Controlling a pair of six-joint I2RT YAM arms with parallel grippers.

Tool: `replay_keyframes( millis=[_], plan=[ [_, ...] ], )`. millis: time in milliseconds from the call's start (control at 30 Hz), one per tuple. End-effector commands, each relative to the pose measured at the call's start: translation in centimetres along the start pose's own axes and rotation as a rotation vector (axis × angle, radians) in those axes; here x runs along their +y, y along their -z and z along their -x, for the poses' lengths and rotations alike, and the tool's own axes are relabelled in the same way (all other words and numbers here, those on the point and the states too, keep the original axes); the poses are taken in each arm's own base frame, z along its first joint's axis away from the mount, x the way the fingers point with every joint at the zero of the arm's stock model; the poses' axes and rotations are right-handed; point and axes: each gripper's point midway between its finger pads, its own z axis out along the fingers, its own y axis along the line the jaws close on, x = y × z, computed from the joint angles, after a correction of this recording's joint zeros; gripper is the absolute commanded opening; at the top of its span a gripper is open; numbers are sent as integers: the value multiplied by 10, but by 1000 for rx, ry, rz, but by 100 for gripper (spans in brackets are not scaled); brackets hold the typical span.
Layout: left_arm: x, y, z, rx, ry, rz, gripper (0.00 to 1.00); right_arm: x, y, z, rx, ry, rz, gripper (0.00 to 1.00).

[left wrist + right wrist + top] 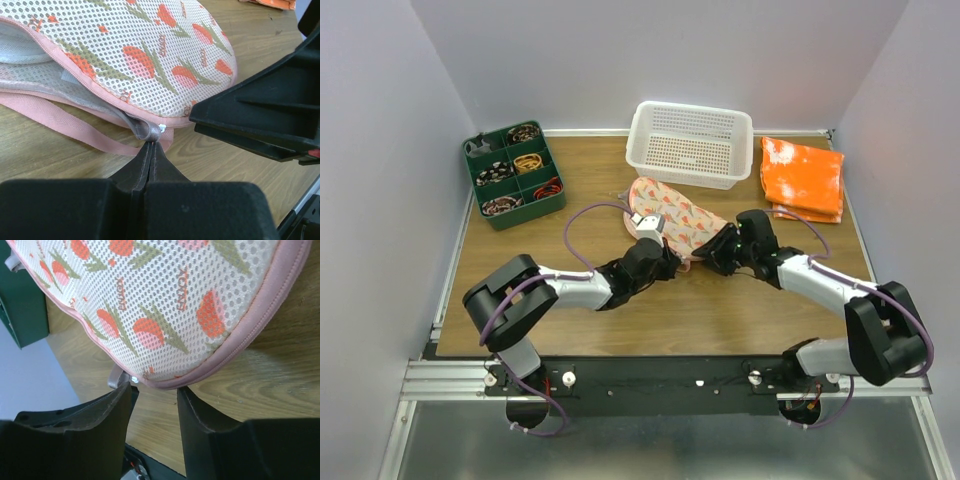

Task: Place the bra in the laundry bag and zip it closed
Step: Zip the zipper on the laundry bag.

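Seems to have the bra inside already: none loose on the table (620, 320), only a pale rounded shape (20, 47) inside the open seam of the laundry bag (675, 215), lying just before the white basket (690, 145). Pinches the grey zipper pull (148, 131) with left gripper (150, 146) fingers pressed together; holds right gripper (155, 390) partly open beside the closed rim. Leaves a gaping stretch yet to zip

I read the laundry bag (675, 220) at the centre of the table (620, 320). The basket (690, 143) lies just behind it at 12 o'clock, the compartment tray (512, 174) at 10 o'clock, the folded cloth (802, 178) at 2 o'clock.
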Motion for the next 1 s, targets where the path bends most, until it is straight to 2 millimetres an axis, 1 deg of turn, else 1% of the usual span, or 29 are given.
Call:
replay_keyframes(
  millis=[0,100,133,167,200,233,267,367,467,500,667,700,733,767,800,833,900,967],
  plan=[
    [-3,11,14,-44,7,-13,1,-12,-10,4,-23,-26,-44,56],
    [-5,15,17,-50,3,-20,1,-22,-16,0,-16,-71,-64,56],
    [-6,16,18,-50,0,-22,1,-18,-18,2,-25,-110,-42,56],
    [-6,16,18,-50,-6,-20,1,-25,-20,-2,-24,-125,-46,56],
    [-6,17,20,-55,-7,-20,1,-27,-21,-2,-29,-139,-38,56],
    [-7,17,21,-58,-9,-22,1,-20,-22,1,-49,-164,3,56],
    [-7,17,21,-57,-13,-19,1,-26,-23,0,-53,-177,-1,56],
    [-5,17,21,-59,-18,-12,1,-27,-25,6,-87,-196,-6,54],
    [-4,18,22,-62,-17,-9,1,-24,-23,11,-114,-206,11,48],
    [-4,18,21,-58,-18,-6,1,-24,-22,13,-125,-210,12,44],
    [-4,19,21,-57,-12,-5,1,-27,-14,26,-212,-233,12,36],
    [-4,19,22,-58,-11,-6,1,-25,-12,26,-215,-231,14,32],
    [-5,19,22,-58,-13,-6,1,-30,-10,32,-250,-224,-7,28],
    [-5,19,23,-59,-17,-7,1,-26,-9,33,-251,-215,-2,24],
    [-6,19,23,-59,-18,-9,1,-26,-8,34,-257,-212,-4,15],
    [-7,18,23,-59,-21,-12,1,-27,-8,34,-258,-205,-10,11],
    [-11,16,21,-46,-9,-28,0,-23,-6,33,-251,-201,1,4],
    [-17,15,20,-44,12,-49,0,-21,-6,32,-243,-190,5,4]
  ],
)
